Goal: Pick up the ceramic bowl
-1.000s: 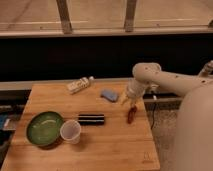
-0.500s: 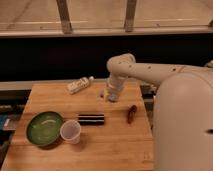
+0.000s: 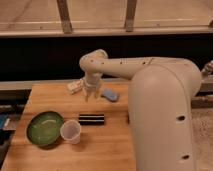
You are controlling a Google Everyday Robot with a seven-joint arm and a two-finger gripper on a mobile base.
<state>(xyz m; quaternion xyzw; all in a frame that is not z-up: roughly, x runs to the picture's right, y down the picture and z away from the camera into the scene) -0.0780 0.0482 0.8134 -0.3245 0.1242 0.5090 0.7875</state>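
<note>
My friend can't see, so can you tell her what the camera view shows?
The robot's gripper hangs over the back of a wooden table, apart from the green ceramic bowl at the front left. A small white cup sits beside the bowl.

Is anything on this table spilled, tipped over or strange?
Nothing looks spilled or broken. The ceramic bowl sits upright, a cup close beside it. Only the white bottle near the back edge seems to lie on its side, next to the gripper.
</note>
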